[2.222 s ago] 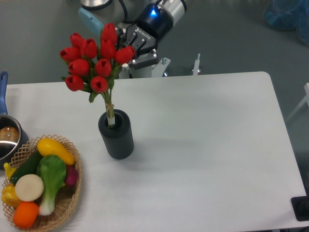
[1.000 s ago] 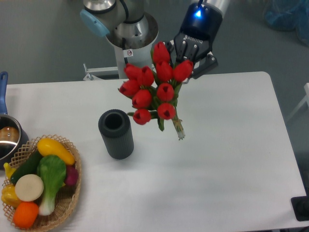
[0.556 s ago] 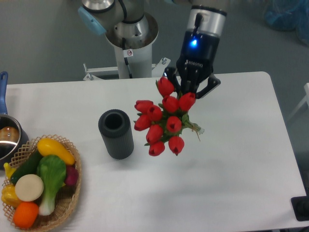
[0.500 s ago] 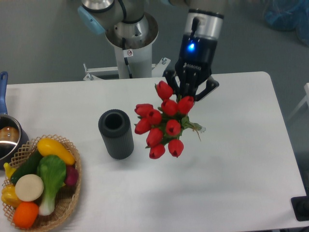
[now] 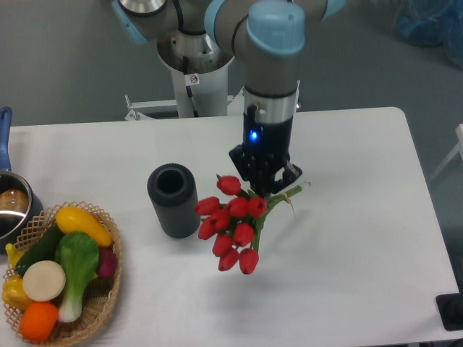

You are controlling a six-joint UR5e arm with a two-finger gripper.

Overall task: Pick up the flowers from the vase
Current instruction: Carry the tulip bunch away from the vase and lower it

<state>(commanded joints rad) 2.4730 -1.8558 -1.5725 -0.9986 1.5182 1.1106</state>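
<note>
While the flowers (image 5: 233, 228) hang out of the vase (image 5: 174, 200), I see their red buds fanned toward seven o'clock and the pale stems running up toward one o'clock into my gripper (image 5: 269, 189). Its jaws hold the bunch by the stems, close above the white counter (image 5: 347, 238). From the buds, the vase stands upright at nine o'clock, just beside them, its dark mouth showing. Farther toward eight o'clock sits a wicker basket (image 5: 101, 303) of toy vegetables, with a metal pot (image 5: 13, 206) at the left edge.
</note>
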